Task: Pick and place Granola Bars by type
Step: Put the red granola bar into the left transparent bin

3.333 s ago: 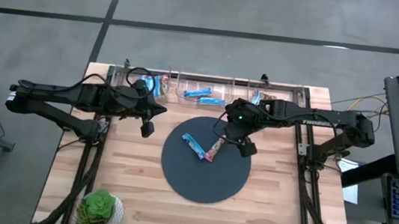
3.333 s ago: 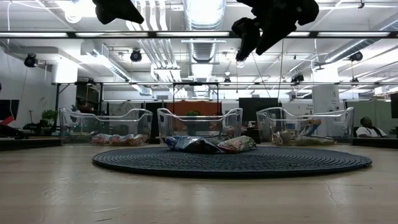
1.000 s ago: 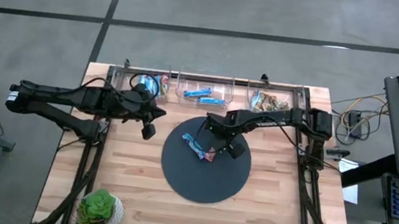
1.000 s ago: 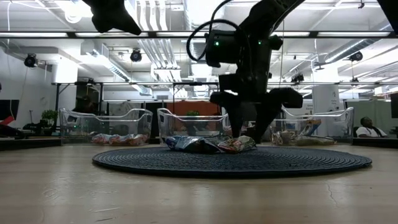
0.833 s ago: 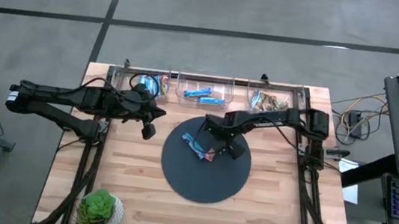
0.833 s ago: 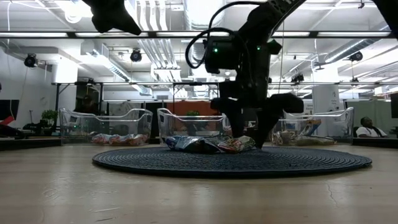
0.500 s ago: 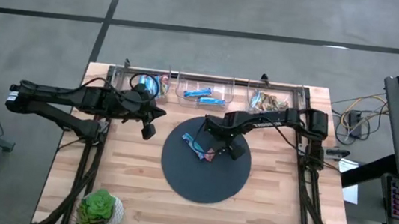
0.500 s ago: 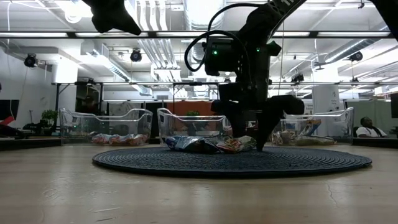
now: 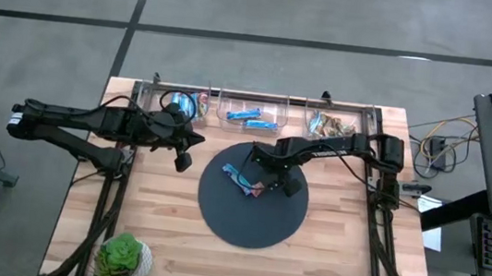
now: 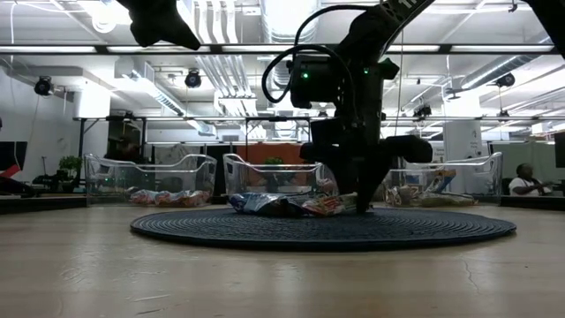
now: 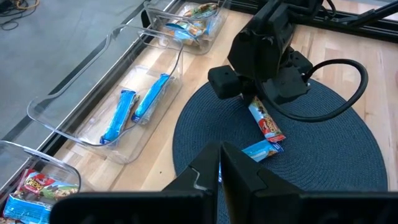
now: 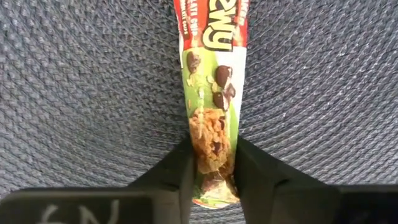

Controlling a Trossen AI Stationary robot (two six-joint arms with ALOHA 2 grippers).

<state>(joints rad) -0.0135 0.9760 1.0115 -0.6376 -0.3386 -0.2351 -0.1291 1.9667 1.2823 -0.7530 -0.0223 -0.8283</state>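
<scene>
I have the right end effector (image 12: 211, 163) down on the dark round mat (image 9: 250, 220), its two fingers pressed against both sides of a red-and-green granola bar (image 12: 212, 93) that lies flat on the weave; through the right wrist camera I see the wrapper pinched between them, so I count it as clamped on that bar. Just beside it on the mat lies a blue bar (image 11: 263, 149), touching or nearly touching the clamped one. Behind the mat, along the far edge of the tabletop (image 9: 343, 261), I see three clear bins: the middle bin (image 11: 106, 106) holds two bright blue bars (image 9: 250, 116); the others hold mixed and brown-tan wrappers. My left end effector (image 11: 219, 163) waits above the tabletop beside the mat, fingers together and holding nothing.
</scene>
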